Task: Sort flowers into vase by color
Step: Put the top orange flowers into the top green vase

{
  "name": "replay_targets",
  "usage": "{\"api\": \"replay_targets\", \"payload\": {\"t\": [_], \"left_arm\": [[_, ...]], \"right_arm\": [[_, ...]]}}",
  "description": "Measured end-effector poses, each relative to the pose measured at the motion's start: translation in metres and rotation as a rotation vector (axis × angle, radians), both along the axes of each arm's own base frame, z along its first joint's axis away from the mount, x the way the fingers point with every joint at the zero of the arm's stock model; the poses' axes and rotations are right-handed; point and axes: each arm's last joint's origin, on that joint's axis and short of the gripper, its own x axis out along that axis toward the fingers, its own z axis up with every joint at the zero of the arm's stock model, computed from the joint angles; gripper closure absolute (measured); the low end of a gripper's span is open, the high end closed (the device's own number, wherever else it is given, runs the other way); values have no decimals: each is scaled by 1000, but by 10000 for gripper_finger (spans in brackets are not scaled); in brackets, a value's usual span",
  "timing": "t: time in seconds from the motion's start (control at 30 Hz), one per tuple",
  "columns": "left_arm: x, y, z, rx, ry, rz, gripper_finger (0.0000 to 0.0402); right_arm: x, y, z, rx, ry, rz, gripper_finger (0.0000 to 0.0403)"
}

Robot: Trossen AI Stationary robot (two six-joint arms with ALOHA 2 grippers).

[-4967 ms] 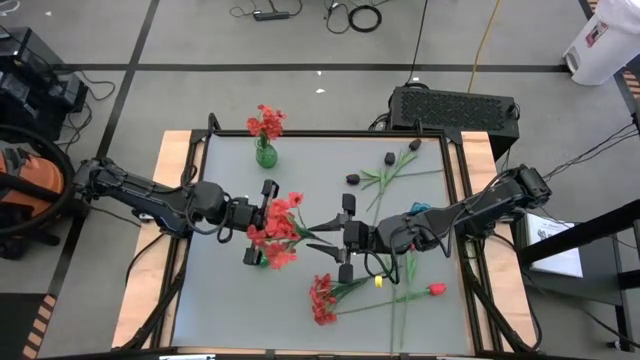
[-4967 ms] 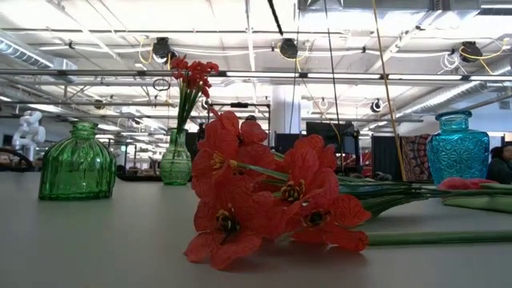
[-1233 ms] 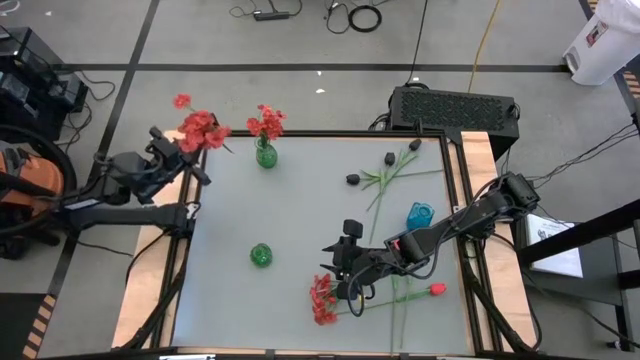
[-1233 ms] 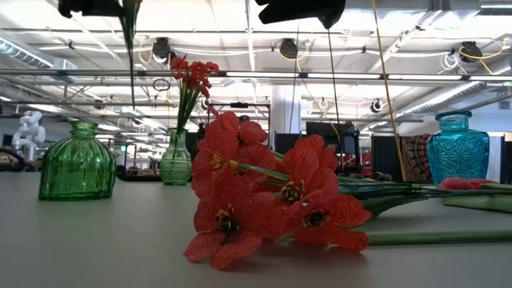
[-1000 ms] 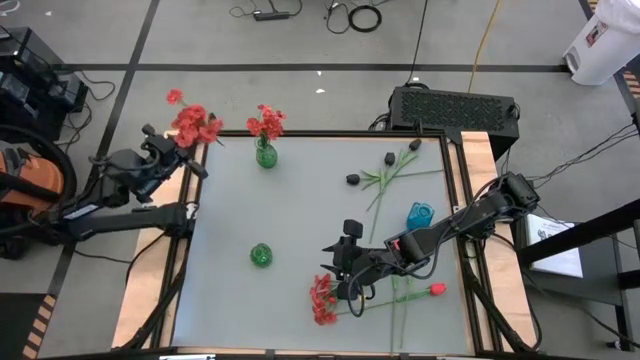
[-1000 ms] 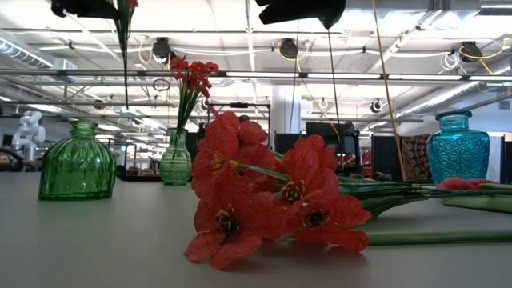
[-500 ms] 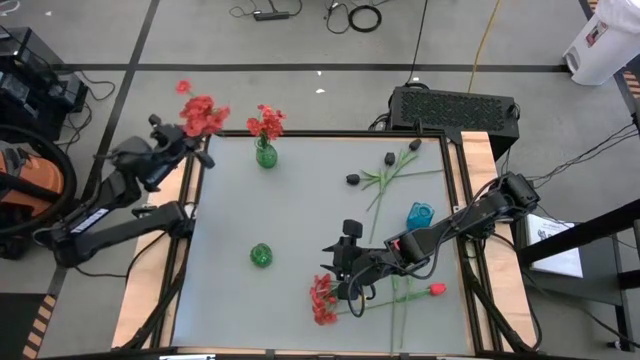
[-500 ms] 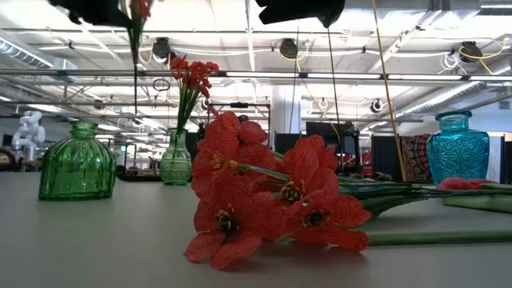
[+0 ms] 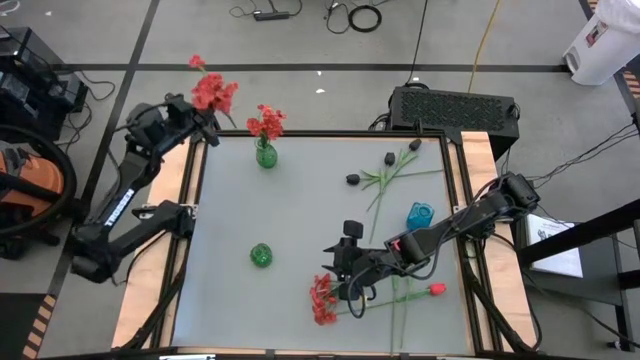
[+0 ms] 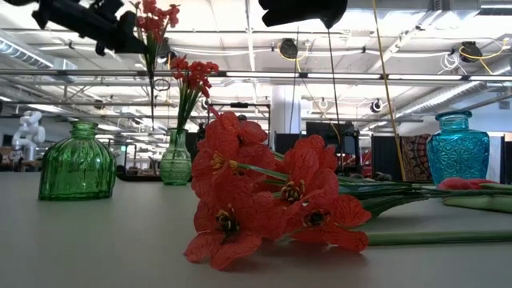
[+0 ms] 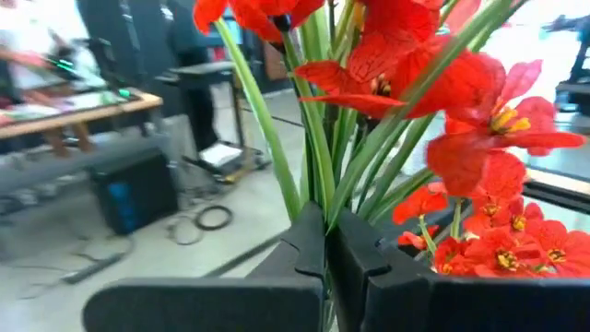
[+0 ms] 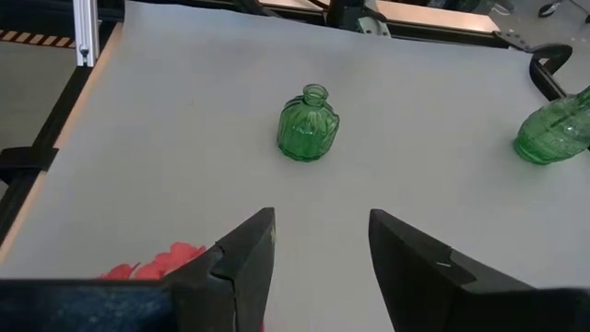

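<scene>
My left gripper (image 9: 193, 113) is raised over the table's far left corner, shut on a red blossom spray (image 9: 211, 91). In the low view the spray (image 10: 154, 18) hangs just left of the tall green vase (image 10: 175, 160), which holds red flowers (image 9: 266, 122). My right gripper (image 9: 345, 268) hovers open over another red spray (image 9: 322, 298) lying on the table near the near edge. A red tulip bud (image 9: 436, 290) lies right of it. Black blooms (image 9: 352, 180) on green stems lie toward the far right. My left gripper pinches the spray's bundle of green stems (image 11: 318, 189) between its two fingers (image 11: 304, 249), just below the blossoms. In the low view the fingers come level from the left, across the stems. The spray is upright and lifted clear, its stem end (image 10: 152, 84) hanging below.
A round green vase (image 9: 260, 256) stands left of centre, also seen in the right wrist view (image 12: 309, 124). A blue vase (image 9: 420, 215) stands at the right. Raised wooden rails frame the table (image 9: 300, 200). A black box (image 9: 455, 105) sits beyond the far edge.
My left arm has swung toward the table's far edge and right, carrying the red spray closer to the tall green vase. The spray stays upright in the shut fingers.
</scene>
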Motion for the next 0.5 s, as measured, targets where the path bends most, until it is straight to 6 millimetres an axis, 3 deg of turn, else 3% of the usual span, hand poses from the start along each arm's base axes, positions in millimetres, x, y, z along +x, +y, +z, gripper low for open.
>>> {"api": "replay_targets", "payload": {"t": [0.23, 0.5], "left_arm": [[-19, 18, -4, -49, -46, -153, 400], [-28, 15, -3, -59, -74, -439, 400]], "right_arm": [[-1, 2, 0, 13, 1, -4, 234], [-1, 2, 0, 16, 0, -6, 234]]}}
